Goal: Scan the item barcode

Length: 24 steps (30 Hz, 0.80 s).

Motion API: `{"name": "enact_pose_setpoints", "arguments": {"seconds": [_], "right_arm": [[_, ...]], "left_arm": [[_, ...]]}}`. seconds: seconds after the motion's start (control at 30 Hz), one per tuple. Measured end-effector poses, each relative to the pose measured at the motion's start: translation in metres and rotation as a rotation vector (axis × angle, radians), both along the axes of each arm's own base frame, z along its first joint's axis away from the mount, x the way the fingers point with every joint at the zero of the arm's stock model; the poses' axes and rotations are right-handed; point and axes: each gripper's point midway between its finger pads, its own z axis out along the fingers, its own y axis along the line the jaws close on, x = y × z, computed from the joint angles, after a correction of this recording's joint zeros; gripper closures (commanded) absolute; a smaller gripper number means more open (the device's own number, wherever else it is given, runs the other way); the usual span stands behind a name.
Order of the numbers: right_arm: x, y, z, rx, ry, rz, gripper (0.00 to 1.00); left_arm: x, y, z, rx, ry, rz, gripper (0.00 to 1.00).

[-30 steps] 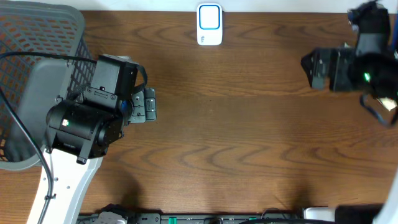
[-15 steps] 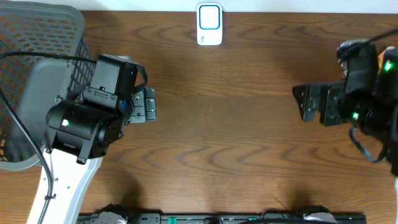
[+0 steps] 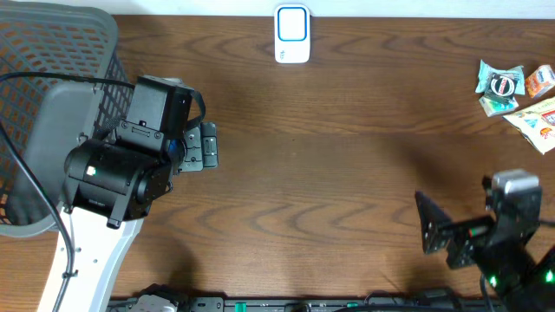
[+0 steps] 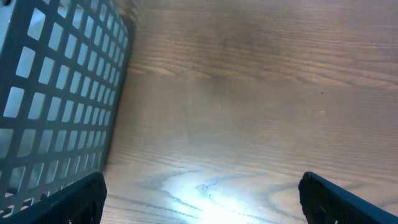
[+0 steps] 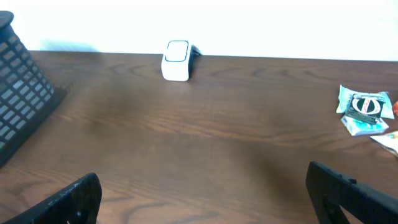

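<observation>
**Inspector:** Report your fingers, left side first.

**Arm:** My left fingers (image 4: 68, 200) stand spread wide and grip nothing. Between them I see only bare counter (image 4: 249, 106), with a patch of glare on the wood. My right fingers (image 5: 354, 194) are likewise spread wide and empty, with open wood between them.

**Inspector:** What lies nearest each side?

**Arm:** The dark mesh basket (image 4: 56, 93) sits at 9 o'clock of my left fingers, close by but apart from them. Seen from overhead, it fills the counter's 10 o'clock corner, and my left arm partly covers it. My right fingers are raised high at about 4 o'clock of the counter and touch nothing.

**Inspector:** Where are the items to be scanned?

**Arm:** The small packets (image 3: 499, 82) lie bunched together at about 2 o'clock of the counter, against its right edge. They are well apart from both sets of fingers. One is teal and white with a dark ring on it, one beside it is orange, and one is yellow and white. Their print is too small to read, so I cannot tell where any barcode sits.

**Inspector:** And the scanner?

**Arm:** The scanner (image 3: 292, 33) is white with a blue-framed face. It stands at 12 o'clock on the counter's far edge, well apart from the packets and from my fingers.
</observation>
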Motion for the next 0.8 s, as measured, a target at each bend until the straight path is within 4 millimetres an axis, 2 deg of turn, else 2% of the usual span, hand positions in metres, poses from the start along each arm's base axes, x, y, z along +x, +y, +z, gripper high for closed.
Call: {"name": "enact_pose_setpoints", "arguments": {"seconds": [0.2, 0.4, 0.67, 0.8], "right_arm": [[-0.017, -0.002, -0.04, -0.019, 0.146, -0.001, 0.01], [-0.049, -0.007, -0.082, -0.049, 0.364, -0.003, 0.01], [-0.052, -0.01, -0.086, -0.059, 0.384, -0.017, 0.01], [-0.045, -0.009, -0.08, -0.054, 0.345, -0.018, 0.01]], "left_arm": [[0.0, 0.0, 0.0, 0.0, 0.0, 0.0, 0.02], [0.0, 0.0, 0.0, 0.0, 0.0, 0.0, 0.02], [0.0, 0.0, 0.0, 0.0, 0.0, 0.0, 0.02], [0.0, 0.0, 0.0, 0.0, 0.0, 0.0, 0.02]]}}
